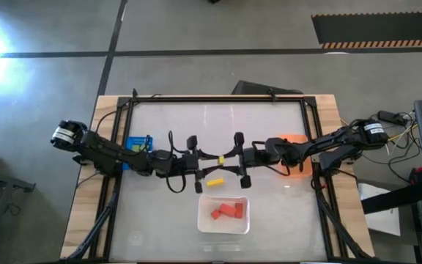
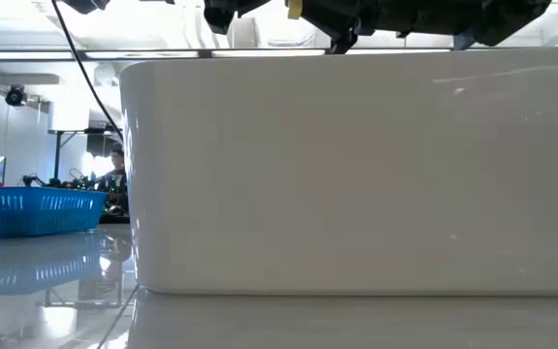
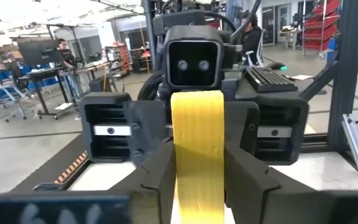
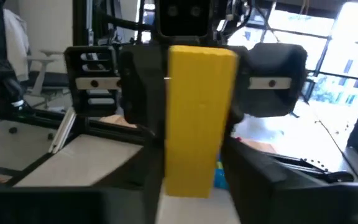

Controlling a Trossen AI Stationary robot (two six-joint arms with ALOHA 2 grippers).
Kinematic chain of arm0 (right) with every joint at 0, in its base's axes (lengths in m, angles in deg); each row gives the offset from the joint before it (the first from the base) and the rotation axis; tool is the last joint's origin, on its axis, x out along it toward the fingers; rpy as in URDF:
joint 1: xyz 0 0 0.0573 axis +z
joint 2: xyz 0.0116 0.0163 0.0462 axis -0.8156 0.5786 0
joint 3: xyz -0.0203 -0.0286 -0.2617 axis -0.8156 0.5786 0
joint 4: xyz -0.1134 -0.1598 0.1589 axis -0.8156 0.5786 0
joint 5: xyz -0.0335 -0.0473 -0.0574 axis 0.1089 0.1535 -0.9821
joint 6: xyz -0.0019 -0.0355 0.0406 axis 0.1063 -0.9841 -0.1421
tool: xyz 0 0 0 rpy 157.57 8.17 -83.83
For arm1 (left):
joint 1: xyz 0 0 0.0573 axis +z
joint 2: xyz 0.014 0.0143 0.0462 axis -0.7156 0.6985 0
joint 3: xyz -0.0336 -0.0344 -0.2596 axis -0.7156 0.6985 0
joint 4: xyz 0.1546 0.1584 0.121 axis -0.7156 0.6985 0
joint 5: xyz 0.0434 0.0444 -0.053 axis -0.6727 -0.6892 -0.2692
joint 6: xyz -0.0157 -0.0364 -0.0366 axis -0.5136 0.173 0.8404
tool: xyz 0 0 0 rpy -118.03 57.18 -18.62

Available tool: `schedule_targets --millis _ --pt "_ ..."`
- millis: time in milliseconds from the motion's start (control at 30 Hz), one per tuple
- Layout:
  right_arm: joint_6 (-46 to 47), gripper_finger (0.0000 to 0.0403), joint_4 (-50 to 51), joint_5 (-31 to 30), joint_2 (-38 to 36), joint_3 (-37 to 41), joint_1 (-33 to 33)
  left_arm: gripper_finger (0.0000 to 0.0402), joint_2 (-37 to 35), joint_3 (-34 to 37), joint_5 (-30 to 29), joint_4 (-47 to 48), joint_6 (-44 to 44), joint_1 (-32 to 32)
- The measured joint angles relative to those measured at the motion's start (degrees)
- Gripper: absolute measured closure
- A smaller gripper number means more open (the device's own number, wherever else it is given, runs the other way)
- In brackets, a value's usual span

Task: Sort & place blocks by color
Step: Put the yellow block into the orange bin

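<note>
A yellow block (image 1: 220, 159) hangs in the air over the table's middle, between my two grippers, which face each other. My left gripper (image 1: 209, 160) comes from the table's left and my right gripper (image 1: 231, 158) from its right. My left is shut on this block and my right is still closing on it. In the left wrist view the yellow block (image 3: 196, 149) stands upright between my own fingers. The right wrist view shows the same yellow block (image 4: 197, 118). A second yellow block (image 1: 215, 182) lies flat on the table. Red blocks (image 1: 226, 212) lie in the white tray (image 1: 204, 224). My left gripper pinches the yellow block by its sides between its two fingers, level, from the table's left, fingers across the block. The block is lifted clear and stands upright. My right gripper is closing on the block's sides with its two fingers, level, from the table's right, fingers across the block.
A blue bin (image 1: 138, 144) sits under my left arm and an orange bin (image 1: 297, 152) under my right arm. The white tray's wall (image 2: 356, 174) fills the low view, with the blue bin (image 2: 27, 208) at its left. People stand in the room beyond.
</note>
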Motion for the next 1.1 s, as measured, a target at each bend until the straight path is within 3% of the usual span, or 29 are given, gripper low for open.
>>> schedule_targets --millis 100,233,400,567,800,967,1100 --pt "-0.3 0.0319 1.9 0.8 0.0 0.0 0.0 0.0268 0.0 0.0 0.1 0.8 0.0 0.0" --pt "-0.1 0.0314 5.2 0.9 0.0 -0.2 0.0 0.0216 0.0 0.0 0.2 1.2 0.0 0.0" --pt "3.5 0.0314 14.3 0.6 -0.7 -2.3 0.0 0.0180 -1.6 0.1 0.2 5.4 -1.0 0.0" --pt "9.9 0.0314 42.6 -7.4 -3.9 -8.1 0.0 0.0166 -6.3 0.1 0.2 17.1 -3.4 0.0" --pt "28.7 0.0314 99.9 -18.6 -4.0 -25.0 -1.2 0.0164 -14.0 0.1 -1.4 27.4 -7.9 0.0" --pt "48.1 0.0314 130.0 -17.6 -1.8 -30.0 -4.3 0.0164 -18.0 1.3 -4.7 29.4 -7.4 -0.1" --pt "56.0 0.0314 136.7 -11.3 -2.0 -27.1 -6.6 0.0163 -20.2 3.6 -4.7 29.2 -7.4 0.0"
